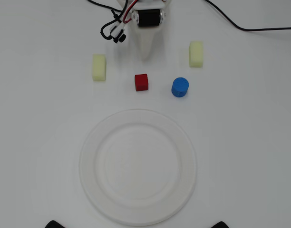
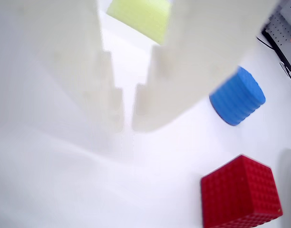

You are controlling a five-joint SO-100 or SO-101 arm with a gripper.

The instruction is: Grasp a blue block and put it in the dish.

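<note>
From my overhead view, the biggest thing on the white table (image 1: 250,142) is the dish (image 1: 138,212), a round white plate with a wide flat rim, sitting in the near half of the scene with nothing on it. Beyond it, at the far edge of the picture, I see the arm's black motor housing (image 1: 149,18) with its red, white and black wires (image 1: 112,29) looped to the left, and a black cable (image 1: 240,26) trailing off to the right. The white gripper (image 1: 145,57) points down the picture from there, tapering toward the row of blocks.

Two pale yellow foam blocks flank it: one (image 1: 99,67) to the left, one (image 1: 196,53) to the right. Between them and the dish sit the red cube (image 1: 141,82) and, just to its right, the blue block (image 1: 180,87), apart from each other and both clear of the plate's rim.

My wrist view shows the gripper (image 2: 128,118) with its two white fingers (image 2: 107,95) nearly together, only a narrow gap between them and nothing held in it. In that view the blue block (image 2: 238,97) lies to the right of the fingers, the red cube (image 2: 240,194) at the lower right, and a yellow foam block (image 2: 140,16) at the top.
</note>
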